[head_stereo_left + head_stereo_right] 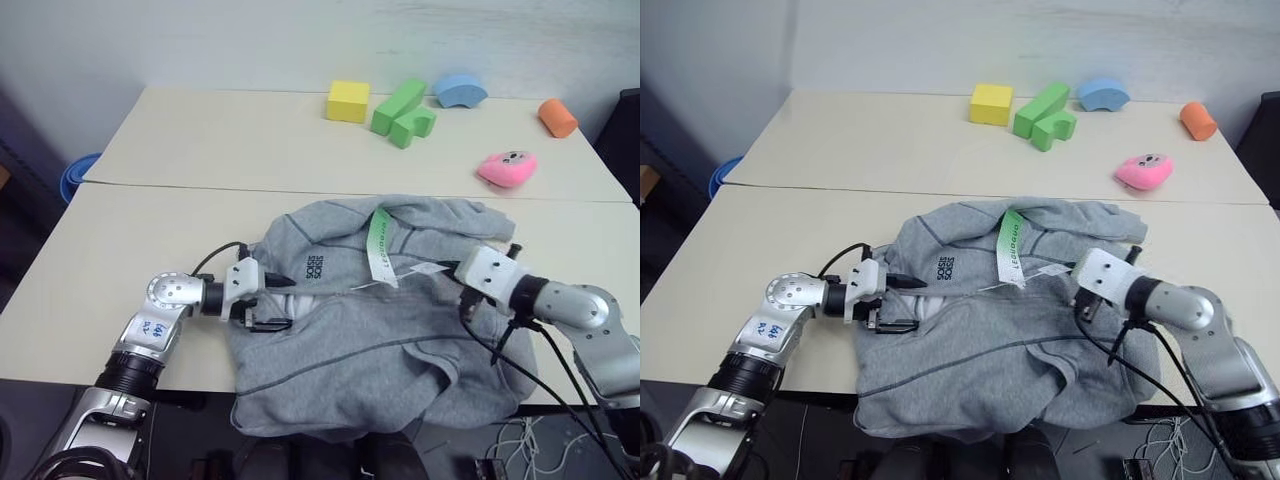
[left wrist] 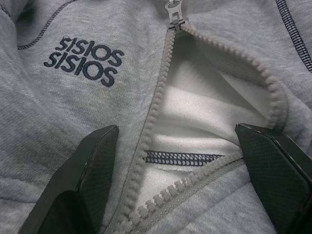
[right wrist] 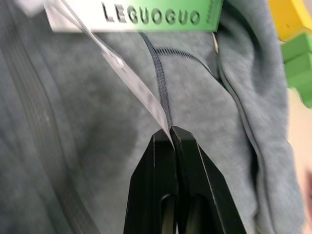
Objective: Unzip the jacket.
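Your jacket (image 1: 380, 330) was soft and floppy: left hand (image 2: 175, 161) gaped astride the zip, right hand (image 3: 171, 134) pinched a tag strip (image 3: 131, 85), so grip the puller (image 2: 174, 9).

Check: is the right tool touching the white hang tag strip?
Touching. The right wrist view shows the white strip running down into the shut fingertips of the right tool, no gap at the tips.

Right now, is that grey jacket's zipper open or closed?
Partly open: the jacket's zipper teeth part below the slider, showing white lining.
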